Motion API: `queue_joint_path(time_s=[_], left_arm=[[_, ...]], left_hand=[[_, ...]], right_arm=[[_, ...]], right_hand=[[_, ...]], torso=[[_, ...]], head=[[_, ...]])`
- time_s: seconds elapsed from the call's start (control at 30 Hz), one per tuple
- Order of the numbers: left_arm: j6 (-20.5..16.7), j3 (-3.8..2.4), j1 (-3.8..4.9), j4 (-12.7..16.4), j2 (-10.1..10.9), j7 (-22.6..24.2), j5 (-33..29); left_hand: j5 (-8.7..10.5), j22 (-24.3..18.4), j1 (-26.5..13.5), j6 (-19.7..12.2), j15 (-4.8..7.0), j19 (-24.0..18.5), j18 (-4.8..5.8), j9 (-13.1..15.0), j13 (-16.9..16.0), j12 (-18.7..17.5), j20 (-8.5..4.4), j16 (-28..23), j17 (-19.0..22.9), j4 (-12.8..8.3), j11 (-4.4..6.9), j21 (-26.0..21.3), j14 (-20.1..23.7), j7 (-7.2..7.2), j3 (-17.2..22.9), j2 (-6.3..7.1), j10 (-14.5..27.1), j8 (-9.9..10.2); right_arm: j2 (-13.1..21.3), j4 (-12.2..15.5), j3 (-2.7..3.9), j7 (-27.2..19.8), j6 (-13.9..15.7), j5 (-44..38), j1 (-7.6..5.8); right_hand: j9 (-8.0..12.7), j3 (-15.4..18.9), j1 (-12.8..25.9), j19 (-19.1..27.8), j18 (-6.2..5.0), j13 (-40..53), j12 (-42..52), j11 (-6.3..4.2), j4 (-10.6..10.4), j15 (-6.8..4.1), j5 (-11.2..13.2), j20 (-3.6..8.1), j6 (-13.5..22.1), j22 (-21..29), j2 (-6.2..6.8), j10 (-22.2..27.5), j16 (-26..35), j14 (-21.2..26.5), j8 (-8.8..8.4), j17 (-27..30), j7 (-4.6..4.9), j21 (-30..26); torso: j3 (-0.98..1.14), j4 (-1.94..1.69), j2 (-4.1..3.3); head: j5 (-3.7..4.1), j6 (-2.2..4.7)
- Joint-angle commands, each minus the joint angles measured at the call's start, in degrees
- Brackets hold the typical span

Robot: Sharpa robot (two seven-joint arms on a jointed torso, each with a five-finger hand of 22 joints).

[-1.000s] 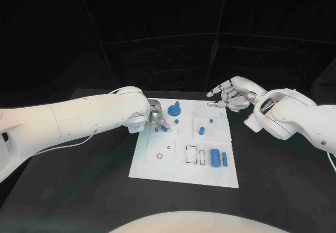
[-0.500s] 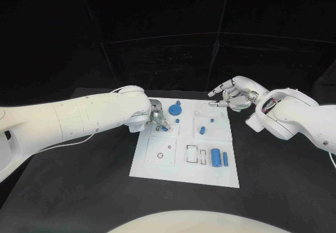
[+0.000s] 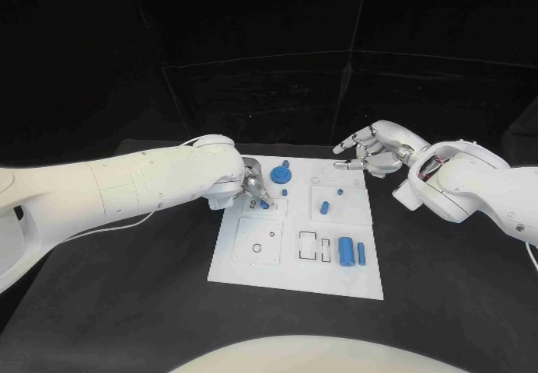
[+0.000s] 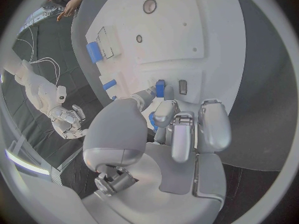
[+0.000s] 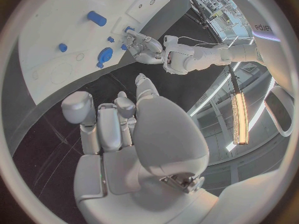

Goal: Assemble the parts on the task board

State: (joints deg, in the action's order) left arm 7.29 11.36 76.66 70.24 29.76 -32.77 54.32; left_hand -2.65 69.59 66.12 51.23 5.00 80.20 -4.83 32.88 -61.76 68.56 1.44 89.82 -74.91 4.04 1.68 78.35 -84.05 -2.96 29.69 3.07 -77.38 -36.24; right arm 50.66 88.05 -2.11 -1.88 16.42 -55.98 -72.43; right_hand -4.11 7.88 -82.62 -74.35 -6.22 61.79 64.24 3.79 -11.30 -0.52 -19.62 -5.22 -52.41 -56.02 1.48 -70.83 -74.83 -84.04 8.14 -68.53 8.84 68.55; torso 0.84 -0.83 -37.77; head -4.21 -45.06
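Head view: the task board [image 3: 294, 268] lies mid-table. The left hand [image 3: 251, 186] rests over the board's upper left, at about ten o'clock from its centre, with a small blue peg [image 3: 263, 205] at its fingertips. I cannot tell here whether the peg is pinched or merely touched. At twelve o'clock sits a round blue gear [image 3: 279, 176], at one o'clock a short blue pin [image 3: 323, 208], and at four o'clock a blue cylinder [image 3: 344, 252] lies to the right of the empty recesses with a slimmer blue rod [image 3: 360, 252] just beside it. The right hand [image 3: 373, 151] hovers off the board's far right corner, fingers loosely apart and holding nothing.

Left wrist view: the left hand's fingertips [image 4: 148, 92] meet the blue peg [image 4: 160, 87] over a slot; a firm grip cannot be confirmed.

Right wrist view: the right hand [image 5: 118, 115] holds nothing, fingers partly curled.

The peg looks rigid, light and smooth, probably slippery plastic, so it is best pinched at mid-length.
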Motion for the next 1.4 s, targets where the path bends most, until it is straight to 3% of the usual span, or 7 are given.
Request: queue_joint_path(time_s=[0.03,0.3,0.67,1.0,1.23,1.4], left_arm=[[1.98,0.25,-0.29,-0.11,-0.53,-0.41,0.10],[2.75,0.37,-0.29,-0.60,-0.96,-0.69,0.10],[2.72,0.39,-0.29,-1.12,-1.11,-0.65,0.10],[1.22,0.39,-0.30,-1.38,-1.04,-0.63,0.11],[-2.10,0.32,-0.30,-0.16,0.61,0.58,0.11],[-4.98,-0.01,-0.04,1.53,2.49,2.32,-0.35]], left_hand=[[-0.15,0.17,-2.01,0.63,-0.03,0.46,0.56,0.28,-0.11,0.37,0.00,0.18,-15.09,-5.10,0.07,0.09,-5.95,0.59,6.02,-0.02,-0.49,-0.62],[-0.14,0.95,-6.63,2.08,0.36,0.83,0.69,1.04,0.14,0.39,-0.30,0.18,-15.09,-2.31,0.50,0.47,-5.95,1.16,2.52,1.64,-0.51,-1.49],[-0.13,1.27,-9.10,2.64,0.55,0.99,0.75,1.52,0.77,0.09,-0.54,0.18,-15.09,-0.25,0.70,0.59,-5.95,1.35,-0.92,1.76,-0.44,-1.69],[-0.11,1.29,-12.04,3.42,0.70,0.99,0.74,2.35,-0.28,0.97,-0.69,0.18,-15.09,2.83,0.84,0.48,-5.95,1.56,-7.94,2.34,-0.81,-2.31],[0.00,1.26,-14.46,3.27,0.99,1.00,0.71,2.73,-0.45,1.14,-1.02,0.18,-15.09,5.86,1.12,0.35,-5.95,1.85,-16.05,5.19,-0.83,-2.23],[0.00,0.40,-13.68,2.75,1.07,0.58,0.54,3.00,0.10,0.72,-1.16,0.18,-15.09,7.12,1.12,-0.26,-5.95,1.84,-19.24,5.39,-0.46,-2.17]], right_arm=[[-0.12,-0.04,0.02,-0.43,-0.36,-0.10,-0.12],[-0.21,-0.14,0.02,-0.46,-0.38,-0.10,-0.12],[-0.33,-0.24,0.02,-0.53,-0.02,-0.10,-0.12],[-0.50,-0.36,0.02,-0.51,0.25,-0.10,-0.12],[-0.43,-0.49,0.02,-0.53,0.33,-0.11,-0.12],[-0.37,-0.78,0.02,-0.57,0.40,-0.11,-0.11]], right_hand=[[0.05,0.19,-0.08,-0.33,-0.36,-0.07,-0.17,-0.16,0.02,-0.41,0.08,0.10,0.12,0.07,-0.45,-0.03,0.40,-1.37,0.20,-0.02,-0.09,-0.22],[0.05,0.19,-0.08,-0.33,-0.36,-0.07,-0.17,-0.16,0.02,-0.41,0.08,0.10,0.12,0.07,-0.45,-0.03,0.40,-1.37,0.20,-0.02,-0.09,-0.22],[0.07,0.30,0.01,-0.15,-0.44,-0.51,-0.54,-0.13,-0.02,-0.40,-0.15,0.11,0.22,0.54,-0.47,0.31,0.63,-1.32,0.21,0.21,-0.06,-0.57],[0.08,0.32,0.02,-0.08,-0.47,-0.62,-0.65,-0.13,-0.01,-0.40,-0.16,0.10,0.25,0.69,-0.45,0.40,0.65,-1.32,0.20,0.23,-0.05,-0.67],[0.09,0.36,0.05,-0.05,-0.48,-0.68,-0.71,-0.12,-0.02,-0.39,-0.16,0.10,0.29,0.77,-0.42,0.47,0.70,-1.30,0.19,0.26,-0.04,-0.74],[0.09,0.40,0.10,0.01,-0.50,-0.77,-0.79,-0.10,-0.04,-0.38,-0.16,0.09,0.33,0.89,-0.40,0.56,0.72,-1.30,0.19,0.27,-0.03,-0.83]], torso=[[0.01,0.00,0.01],[0.03,0.05,0.03],[0.02,0.00,0.01],[0.01,-0.03,0.05],[-0.03,-0.04,0.07],[0.03,-0.02,0.15]], head=[[-0.06,-0.05],[0.09,-0.22],[0.17,-0.25],[0.21,-0.28],[0.46,-0.07],[0.38,0.14]])
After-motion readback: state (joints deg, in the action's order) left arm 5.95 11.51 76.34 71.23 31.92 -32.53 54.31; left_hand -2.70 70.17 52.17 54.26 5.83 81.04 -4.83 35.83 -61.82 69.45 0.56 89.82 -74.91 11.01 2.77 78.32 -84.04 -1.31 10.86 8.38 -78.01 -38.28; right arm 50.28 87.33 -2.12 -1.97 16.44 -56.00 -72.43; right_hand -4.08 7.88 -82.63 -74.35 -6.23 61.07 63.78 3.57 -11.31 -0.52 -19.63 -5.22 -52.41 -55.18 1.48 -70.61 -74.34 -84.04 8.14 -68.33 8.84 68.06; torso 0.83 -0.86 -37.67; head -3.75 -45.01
